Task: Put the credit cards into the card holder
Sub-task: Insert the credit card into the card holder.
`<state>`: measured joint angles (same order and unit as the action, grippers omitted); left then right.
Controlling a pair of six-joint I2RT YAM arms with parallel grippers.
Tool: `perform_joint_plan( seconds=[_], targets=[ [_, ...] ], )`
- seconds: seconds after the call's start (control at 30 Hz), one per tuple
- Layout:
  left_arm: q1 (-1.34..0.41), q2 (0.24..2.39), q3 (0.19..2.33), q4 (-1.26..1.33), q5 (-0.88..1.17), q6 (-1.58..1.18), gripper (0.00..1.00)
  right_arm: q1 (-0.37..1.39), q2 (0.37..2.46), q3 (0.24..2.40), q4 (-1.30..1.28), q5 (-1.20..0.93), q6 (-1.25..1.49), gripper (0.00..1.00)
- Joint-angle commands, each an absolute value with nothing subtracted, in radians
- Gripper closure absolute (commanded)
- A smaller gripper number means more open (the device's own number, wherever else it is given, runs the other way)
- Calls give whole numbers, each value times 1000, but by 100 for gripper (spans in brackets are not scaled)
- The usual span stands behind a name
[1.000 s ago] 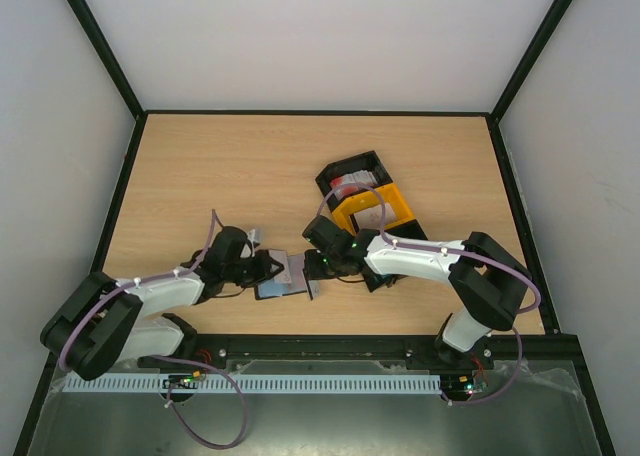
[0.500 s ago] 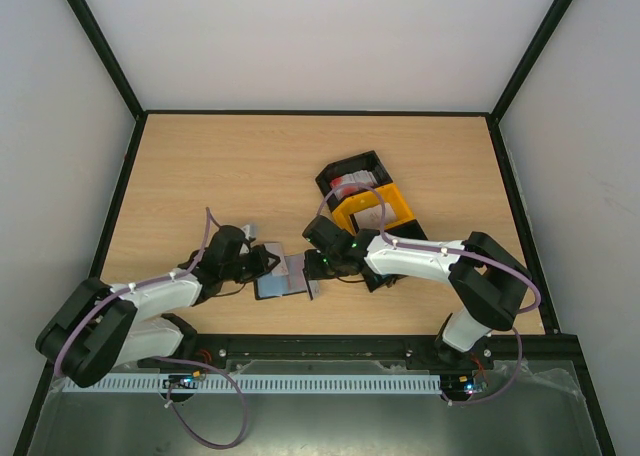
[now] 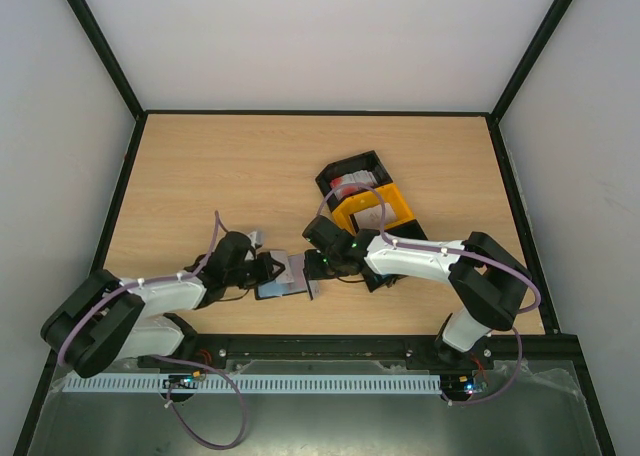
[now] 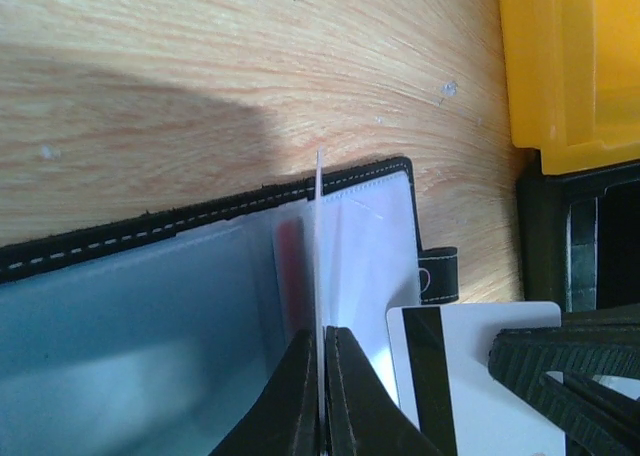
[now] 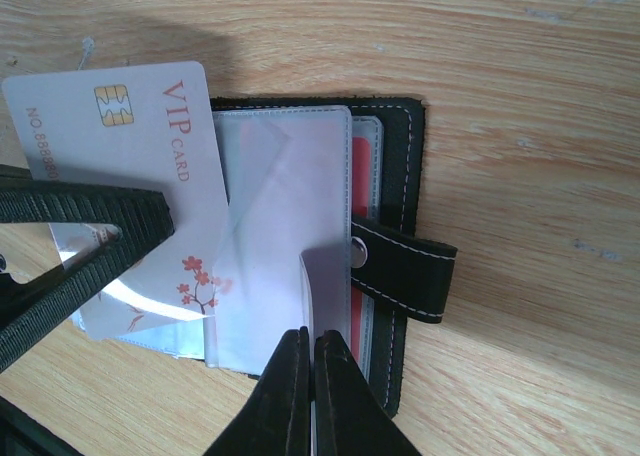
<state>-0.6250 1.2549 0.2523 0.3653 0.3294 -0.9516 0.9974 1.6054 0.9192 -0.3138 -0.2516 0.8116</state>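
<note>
Left hand (image 4: 322, 341) pinches white card (image 4: 465, 376), card holder and yellow bin (image 4: 570, 66) nearby

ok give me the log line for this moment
left pincer: shut on card | right pincer: shut on card | holder: open on table | card: partly under sleeve, not fully in

Robot lab cell. White panel walls (image 3: 320, 36), black frame (image 3: 98, 44), wood table (image 3: 230, 166), left arm (image 3: 165, 294) and right arm (image 3: 425, 259) bolted to a rail (image 3: 330, 348).
</note>
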Motion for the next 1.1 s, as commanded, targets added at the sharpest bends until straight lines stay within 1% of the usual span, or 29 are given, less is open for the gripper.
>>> perform_joint_plan(
  seconds=[0.0, 0.17, 0.47, 0.7, 0.93, 1.07],
  targets=[
    [-635, 1246, 221, 360, 351, -957, 97, 1002, 1615, 914, -339, -218, 815, 98],
    [-635, 1238, 199, 388, 391, -993, 97, 1002, 1610, 905, -320, -215, 823, 98],
    [-652, 1244, 120, 545, 405, -1103, 97, 1003, 1597, 855, -256, -228, 844, 98],
    [-688, 1279, 116, 616, 389, -1144, 97, 1003, 1586, 845, -244, -229, 843, 98],
    [-692, 1328, 130, 650, 386, -1137, 95, 1002, 1575, 846, -239, -221, 845, 98],
    [-692, 1343, 139, 659, 351, -1129, 95, 1002, 1539, 857, -241, -195, 845, 98]
  ],
)
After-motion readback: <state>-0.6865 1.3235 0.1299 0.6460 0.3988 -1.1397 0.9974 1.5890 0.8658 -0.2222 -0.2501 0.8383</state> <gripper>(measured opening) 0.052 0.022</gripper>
